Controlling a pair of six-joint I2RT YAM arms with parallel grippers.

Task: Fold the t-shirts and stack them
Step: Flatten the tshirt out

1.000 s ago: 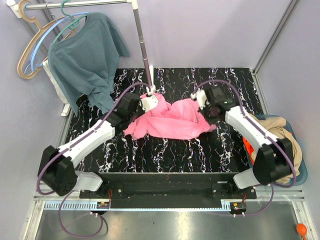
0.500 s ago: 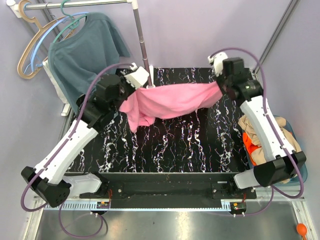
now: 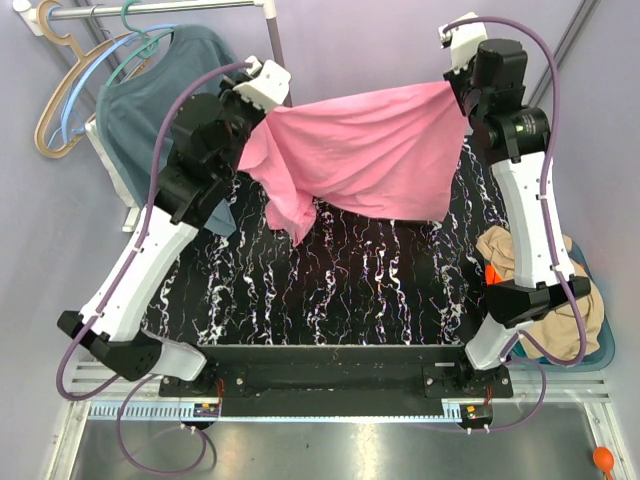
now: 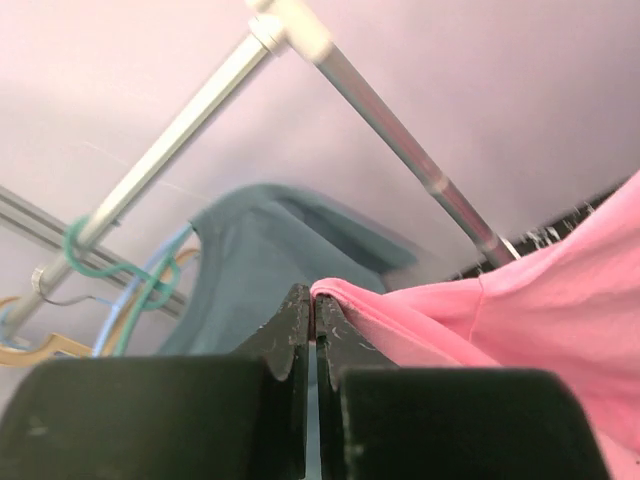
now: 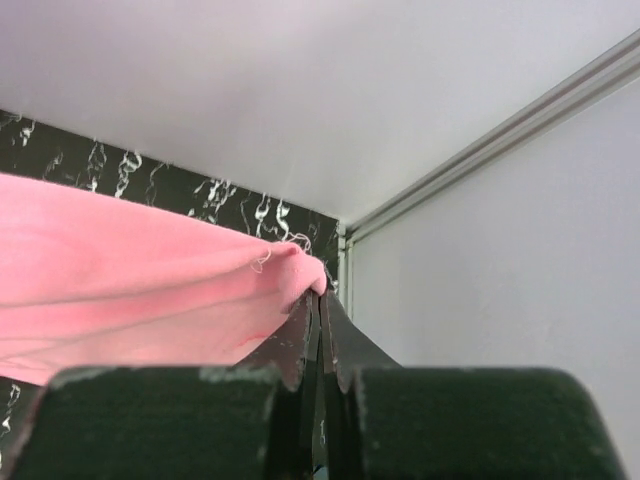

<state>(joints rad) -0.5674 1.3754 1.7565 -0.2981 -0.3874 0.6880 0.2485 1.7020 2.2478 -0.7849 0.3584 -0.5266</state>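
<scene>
With left gripper (image 4: 315, 308) and right gripper (image 5: 320, 305) pinching the pink t-shirt (image 3: 370, 150), stretch it taut and level; lower flat onto the table (image 3: 350, 290)

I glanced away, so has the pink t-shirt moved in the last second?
Yes. The pink t-shirt was bunched on the black table; now it hangs lifted above it, stretched between the left fingers and the right fingers.
</scene>
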